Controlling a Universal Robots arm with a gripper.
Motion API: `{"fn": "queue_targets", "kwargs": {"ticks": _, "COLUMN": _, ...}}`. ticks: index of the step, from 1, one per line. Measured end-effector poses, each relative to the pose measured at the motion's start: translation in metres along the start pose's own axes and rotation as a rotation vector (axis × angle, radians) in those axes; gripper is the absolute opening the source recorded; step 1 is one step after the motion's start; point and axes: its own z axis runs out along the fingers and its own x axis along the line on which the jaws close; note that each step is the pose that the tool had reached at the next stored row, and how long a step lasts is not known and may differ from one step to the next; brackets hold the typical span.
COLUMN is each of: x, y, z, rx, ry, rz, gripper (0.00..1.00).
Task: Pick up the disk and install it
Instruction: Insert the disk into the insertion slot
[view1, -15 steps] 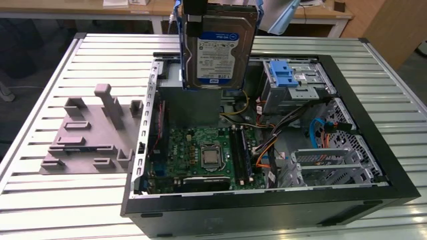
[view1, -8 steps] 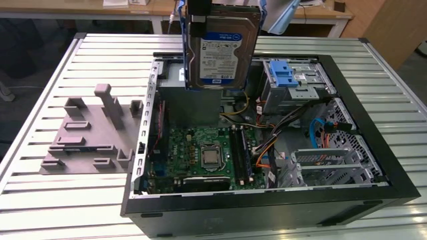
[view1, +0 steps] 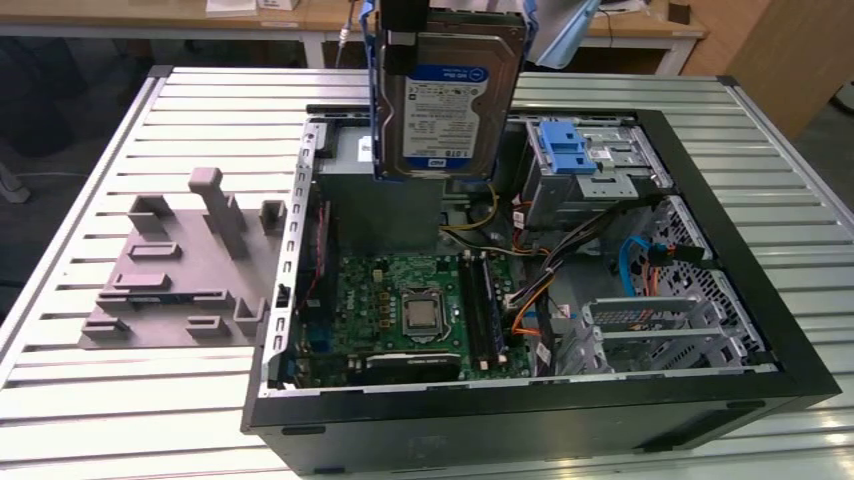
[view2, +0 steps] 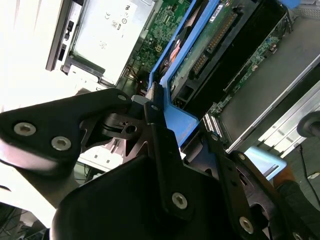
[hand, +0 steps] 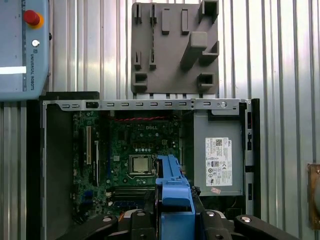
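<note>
end effector (view2: 177, 122) pinches one disk (view1: 447, 95) above one open computer case (view1: 534, 420).

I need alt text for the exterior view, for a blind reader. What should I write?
A silver-grey disk with a blue-and-white label and blue rails hangs upright over an open computer case on a ribbed metal table. A green circuit board lies inside the case, and a grey moulded tray sits at the exterior view's left.
</note>
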Motion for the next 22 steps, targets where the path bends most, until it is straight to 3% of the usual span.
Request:
{"fn": "queue_targets", "kwargs": {"ticks": 8, "x": 0.0049, "y": -0.0006, "z": 0.0002, "rx": -0.0001, "ry": 0.0001, "rz": 0.0, "gripper": 0.36}}
{"fn": "queue_targets", "kwargs": {"ticks": 22, "x": 0.0363, "y": -0.008, "z": 0.0004, "rx": -0.0001, "ry": 0.0001, "rz": 0.0, "gripper": 0.36}}
